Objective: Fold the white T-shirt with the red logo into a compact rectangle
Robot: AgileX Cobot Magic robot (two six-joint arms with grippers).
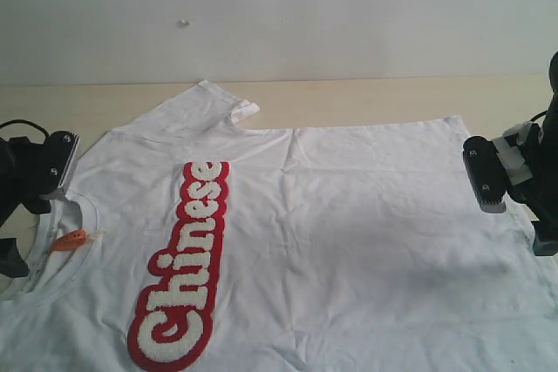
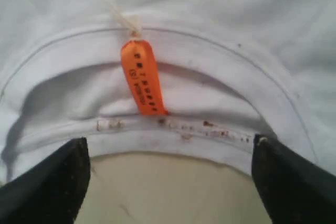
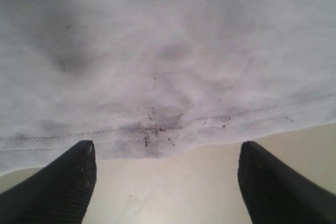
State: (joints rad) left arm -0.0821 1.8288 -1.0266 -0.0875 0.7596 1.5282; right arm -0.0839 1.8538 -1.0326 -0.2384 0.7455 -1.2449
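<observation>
Pale wooden tabletop (image 1: 366, 98) before a plain white wall (image 1: 349, 6), exterior view. The white T-shirt (image 1: 366, 215) lies spread front-up over most of the tabletop, neck at the left and bottom edge at the right.

Left: the left end effector (image 1: 35, 215) sits at the neck opening with its jaws wide apart and nothing between them. In its wrist view, the left end effector (image 2: 168, 150) straddles the ribbed collar (image 2: 210, 56), with bare tabletop between the dark fingertips (image 2: 63, 171). An orange neck tag (image 2: 142, 82) hangs on a pale string inside the collar, and small reddish-brown specks mark the rib beside it. The tag (image 1: 70, 240) also shows in the exterior view.

Centre: the red logo (image 1: 187, 267), fluffy white letters reading "Chinese" on a red patch, runs across the chest. The far sleeve (image 1: 200, 111) lies flat, its cuff turned up.

Right: the right end effector (image 1: 514, 206) is at the shirt's bottom edge, jaws likewise spread and empty. Its wrist view shows the right end effector (image 3: 167, 150) straddling the stitched hem (image 3: 157, 135), which carries small dark specks.
</observation>
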